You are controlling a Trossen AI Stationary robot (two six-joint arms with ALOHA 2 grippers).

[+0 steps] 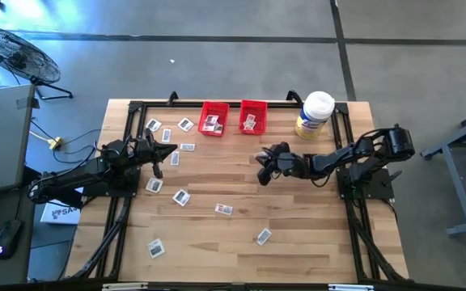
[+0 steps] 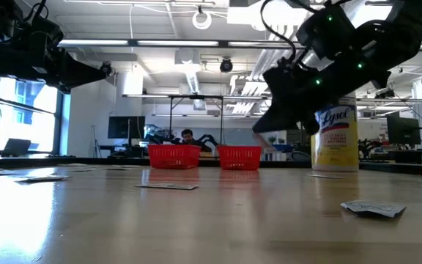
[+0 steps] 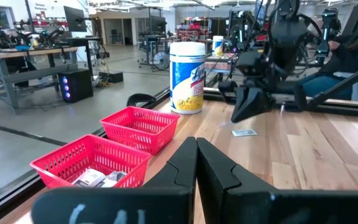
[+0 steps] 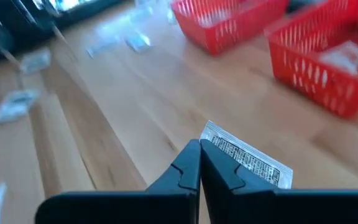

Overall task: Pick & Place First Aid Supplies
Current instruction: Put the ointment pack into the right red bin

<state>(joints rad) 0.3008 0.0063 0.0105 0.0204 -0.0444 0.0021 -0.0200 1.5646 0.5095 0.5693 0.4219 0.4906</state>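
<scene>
The right end effector (image 1: pixel 262 164) hangs over the middle of the wooden counter (image 1: pixel 298 234), just below the two red bins in the overhead frame, its fingers pressed together on a white printed packet (image 4: pixel 248 159). In the right wrist frame that packet juts out from between the closed fingertips, tilted, with the counter's planks showing beneath it. In the level frame the same end effector (image 2: pixel 264 126) sits upper right, clear above the counter top, in front of the white-lidded yellow-labelled jar (image 2: pixel 335 138).

The left end effector (image 1: pixel 158 155) is at centre left of the overhead frame, above the counter, fingers shut with nothing between them, as the left wrist frame shows (image 3: pixel 196 163).

The left red bin (image 1: pixel 213 118) and the right red bin (image 1: pixel 252 116) stand side by side at the counter's top edge, each with packets inside. Loose packets are scattered over the left and lower half of the overhead frame: a cluster at upper left (image 1: pixel 186 124) near the left end effector, one at centre (image 1: pixel 223 209), one at lower right of centre (image 1: pixel 264 237) and one at lower left (image 1: pixel 155 249). All of these lie flat and apart from both end effectors. The jar (image 1: pixel 315 115) stands at upper right, beside the right bin.
</scene>
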